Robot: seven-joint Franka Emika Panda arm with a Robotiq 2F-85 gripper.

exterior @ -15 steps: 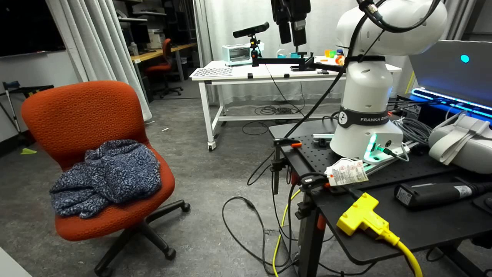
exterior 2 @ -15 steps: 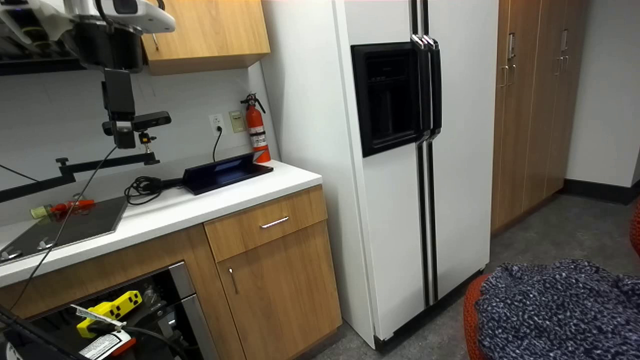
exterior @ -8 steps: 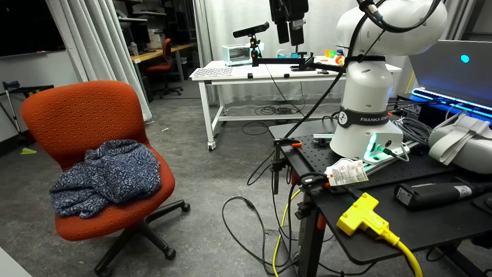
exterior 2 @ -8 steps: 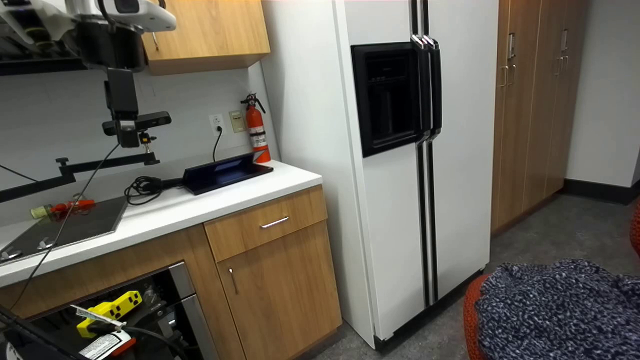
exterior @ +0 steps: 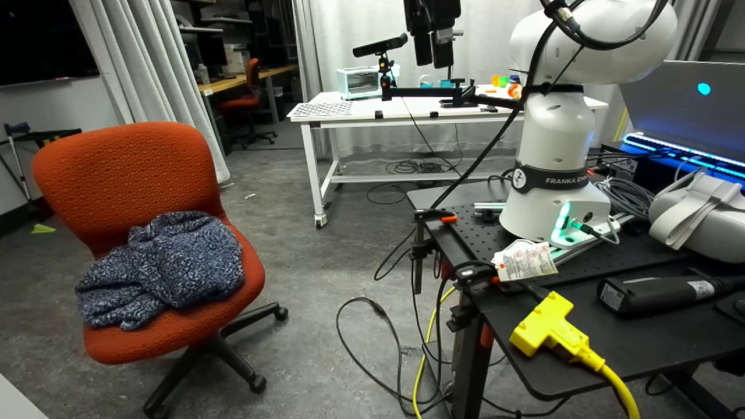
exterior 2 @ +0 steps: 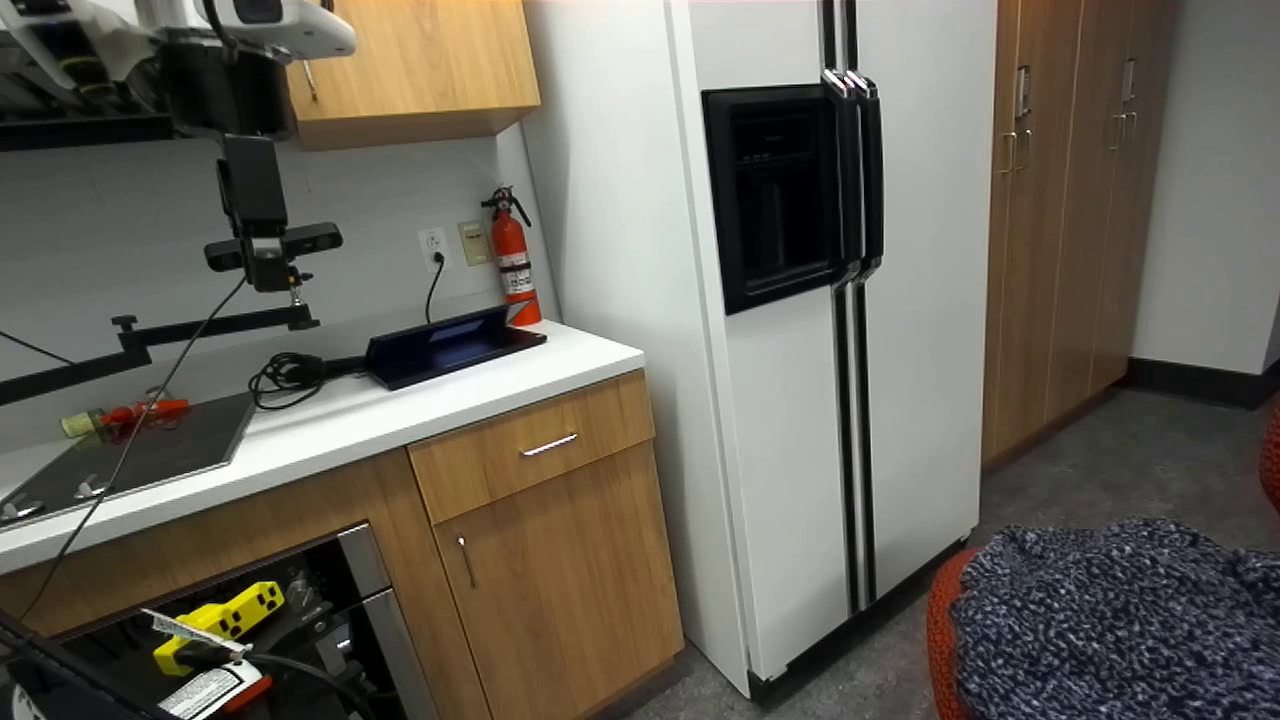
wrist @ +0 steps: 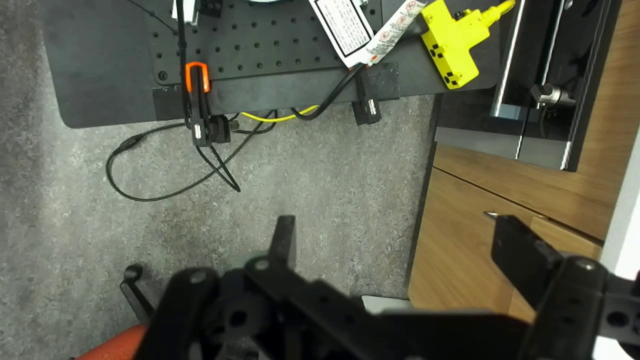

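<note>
The jaws are black. The worktop (exterior: 652, 346) is black; on it are a white Franka arm (exterior: 556, 131) with a black band (exterior: 553, 180) lettered in white, a pale grey headset (exterior: 707, 218), and a solid yellow power splitter (exterior: 548, 325). A clamp (wrist: 200, 117) on the worktop's edge is black with an orange trigger (wrist: 197, 64). Across the mottled grey floor (exterior: 308, 361) from the worktop, the swivel chair (exterior: 128, 174) is burnt orange in a honeycomb-like weave, its base (exterior: 234, 361) black; the garment (exterior: 169, 262) on it is navy flecked with white.
</note>
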